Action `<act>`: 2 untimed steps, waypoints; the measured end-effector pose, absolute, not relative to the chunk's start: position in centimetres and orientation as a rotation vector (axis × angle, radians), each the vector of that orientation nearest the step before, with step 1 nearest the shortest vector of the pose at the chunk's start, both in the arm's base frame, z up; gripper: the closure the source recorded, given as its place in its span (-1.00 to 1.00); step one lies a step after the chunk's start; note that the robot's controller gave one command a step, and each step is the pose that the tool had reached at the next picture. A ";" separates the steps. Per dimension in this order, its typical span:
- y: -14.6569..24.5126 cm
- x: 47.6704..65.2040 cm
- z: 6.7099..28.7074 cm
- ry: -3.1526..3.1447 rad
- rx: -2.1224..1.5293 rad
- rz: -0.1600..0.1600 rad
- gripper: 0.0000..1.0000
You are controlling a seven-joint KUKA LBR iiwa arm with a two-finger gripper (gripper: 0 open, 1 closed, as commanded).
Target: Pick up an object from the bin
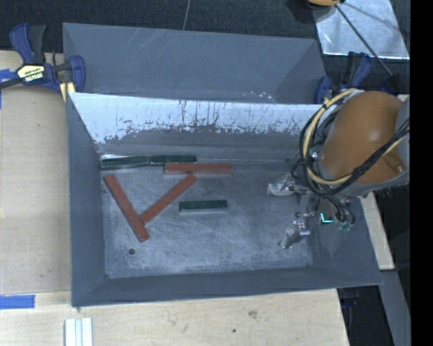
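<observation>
Bars and sticks are all we find in the grey metal bin (86, 215), and the one nearest the gripper (287, 213) is a short dark green bar (203, 205). It lies flat on the floor near the middle of the bin, running roughly left to right. It sits well apart from the gripper, off to the gripper's left in the camera view, and is not between the jaws. We see the two metal fingers (278, 188) standing wide apart at the right end of the floor, with only bare grey floor showing between them. Left of the green bar, two reddish-brown sticks meet at their lower ends in a V: the left stick (125, 207) slants down to the right, and the right stick (166, 199) rises from it toward the back. At the top of that right stick a reddish-brown bar (198, 169) lies along the back of the floor, and just behind and left of it lie two short dark green bars, end to end. Above the gripper we see the arm's rounded orange-brown cover (361, 139) with looped cables (314, 132) beside it.
</observation>
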State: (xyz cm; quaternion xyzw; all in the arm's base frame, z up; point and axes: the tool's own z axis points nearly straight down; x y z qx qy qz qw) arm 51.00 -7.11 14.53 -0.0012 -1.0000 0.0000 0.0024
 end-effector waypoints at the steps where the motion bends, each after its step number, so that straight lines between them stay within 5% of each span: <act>1: -7.1 51.2 14.9 -3.144 0.000 0.001 -1.00; 2: -1.6 53.5 14.0 -3.144 0.111 0.002 -1.00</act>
